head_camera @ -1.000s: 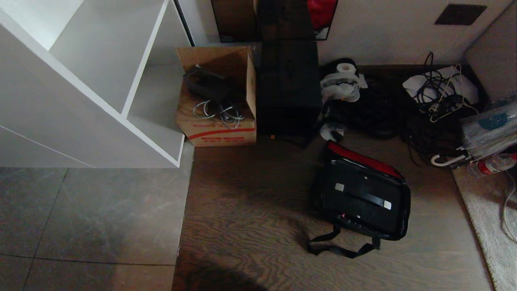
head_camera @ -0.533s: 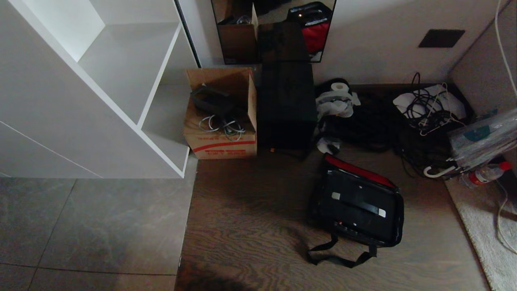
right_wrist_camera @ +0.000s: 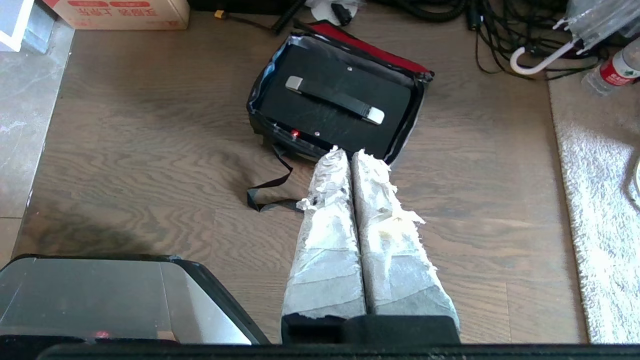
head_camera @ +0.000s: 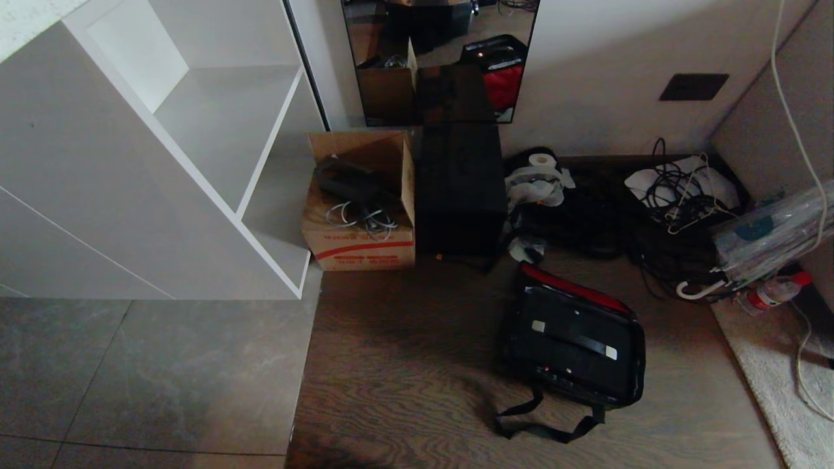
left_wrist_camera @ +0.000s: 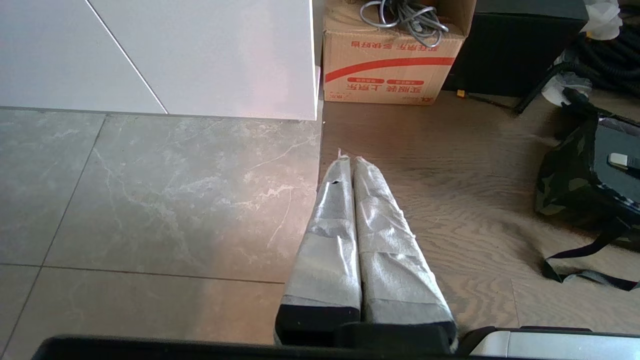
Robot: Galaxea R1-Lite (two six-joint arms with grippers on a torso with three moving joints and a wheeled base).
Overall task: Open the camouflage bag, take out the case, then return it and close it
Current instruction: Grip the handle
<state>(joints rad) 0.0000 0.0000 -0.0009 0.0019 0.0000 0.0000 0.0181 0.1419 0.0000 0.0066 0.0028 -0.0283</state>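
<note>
Camouflage bag (head_camera: 573,352): head view. We log it on the wooden floor (head_camera: 404,371) at about four o'clock of the frame, lid thrown back so the red trim shows along its far edge. A black case (head_camera: 572,340) with a strap handle lies flat inside the opening. We judge the opening step done; whether the case has yet been out and returned we cannot tell, and closing remains in any reading. A black carry strap (head_camera: 541,426) trails at six o'clock of the bag. At eleven o'clock of it stands a plain black box (head_camera: 461,189), with a cardboard box (head_camera: 361,215) of cables just beside that. A white shelf unit (head_camera: 163,163) fills ten o'clock, grey tiles (head_camera: 143,378) eight o'clock, tangled cables (head_camera: 677,195) two o'clock, a pale rug (head_camera: 775,378) four o'clock. Neither arm appears here.

Left wrist view. We record the left end effector (left_wrist_camera: 348,159) with taped fingers pressed together, holding nothing, above the seam of tile and wood, well apart from the bag, whose camouflage side shows at the frame's edge.

Right wrist view. We record the right end effector (right_wrist_camera: 346,152) likewise closed and empty, tips overlapping the bag's near rim in the picture; contact we cannot confirm. A water bottle (right_wrist_camera: 612,72) and an umbrella handle (right_wrist_camera: 542,60) lie beyond.
</note>
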